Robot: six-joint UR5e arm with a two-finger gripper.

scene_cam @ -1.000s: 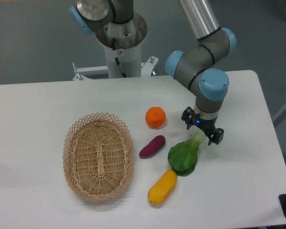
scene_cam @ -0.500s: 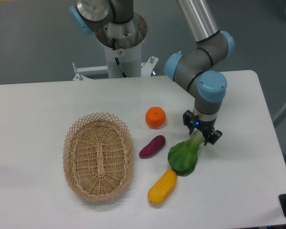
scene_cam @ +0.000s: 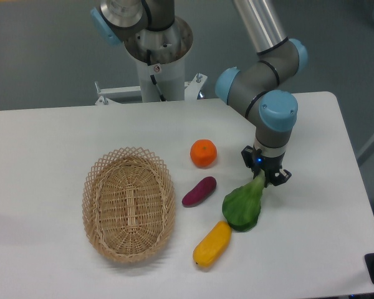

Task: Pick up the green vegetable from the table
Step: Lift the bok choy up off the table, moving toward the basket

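Observation:
The green vegetable (scene_cam: 243, 205) has a broad dark green leaf and a pale stem, and lies at the right middle of the white table (scene_cam: 62, 131). My gripper (scene_cam: 262, 177) points down over the stem end. Its fingers are closed on the pale stem. The leaf still looks to rest on the table, its lower edge next to the yellow vegetable (scene_cam: 212, 243).
A woven wicker basket (scene_cam: 129, 202) stands at the left. An orange (scene_cam: 203, 153) and a small purple vegetable (scene_cam: 199, 191) lie left of the gripper. The table's right edge is close to the arm.
The gripper's fingers have closed from wide apart onto the stem. The green vegetable has shifted slightly right and its stem end has lifted a little.

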